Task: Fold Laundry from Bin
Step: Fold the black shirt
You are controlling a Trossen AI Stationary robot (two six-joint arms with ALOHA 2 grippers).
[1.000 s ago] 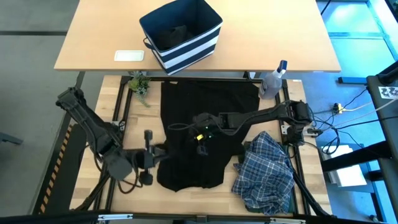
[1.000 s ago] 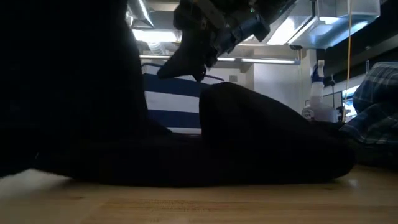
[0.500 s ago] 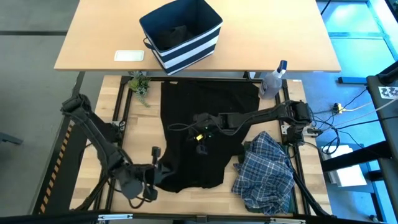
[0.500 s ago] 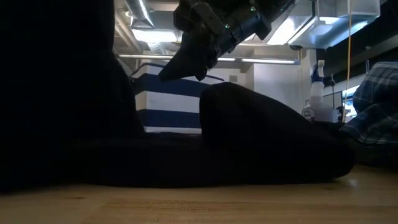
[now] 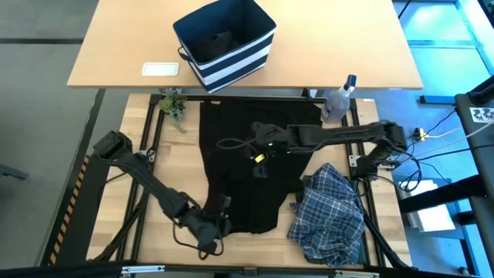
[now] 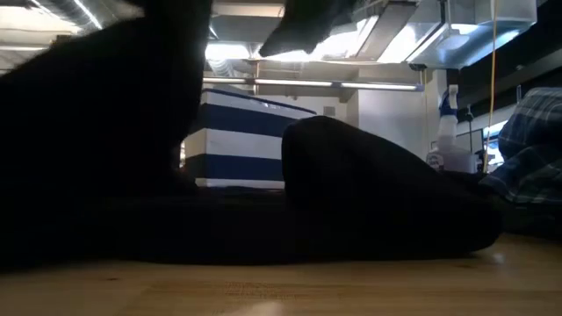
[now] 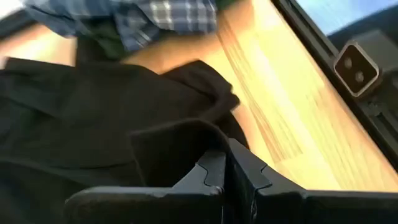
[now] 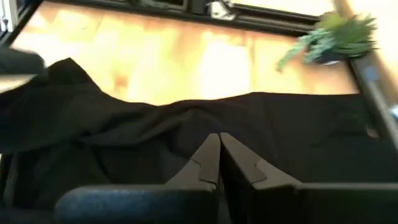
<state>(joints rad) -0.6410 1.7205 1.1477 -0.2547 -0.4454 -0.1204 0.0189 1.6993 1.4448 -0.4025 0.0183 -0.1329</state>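
Note:
The black garment (image 5: 247, 166) lies spread on the wooden table; it also shows in the right wrist view (image 8: 186, 130). My left gripper (image 5: 217, 218) is at its near left corner, shut on a fold of it (image 7: 227, 180). My right gripper (image 5: 261, 144) is shut and hangs over the garment's middle (image 8: 217, 155), touching nothing. The blue-and-white plaid shirt (image 5: 328, 212) lies crumpled at the near right, with a bit of dark green cloth (image 7: 96, 46) under it. The striped navy bin (image 5: 225, 40) stands on the far table with dark cloth inside. My left gripper pinches a raised fold of the black garment (image 7: 177, 146) between its two shut fingers, near the garment's near left corner. The fingers come in low, from the table's left. One layer or several, I cannot tell. The rest of the garment lies on the table.
A clear spray bottle (image 5: 338, 100) stands at the far right corner of the work table and a small green plant (image 5: 173, 103) at the far left. A white card (image 5: 160, 69) lies beside the bin. Bare wood shows left of the garment (image 5: 174, 166).
My left gripper has swung toward the table's near edge and to the right, along the garment's left side to its near left corner. My right gripper has gone up and toward the far edge, staying shut.

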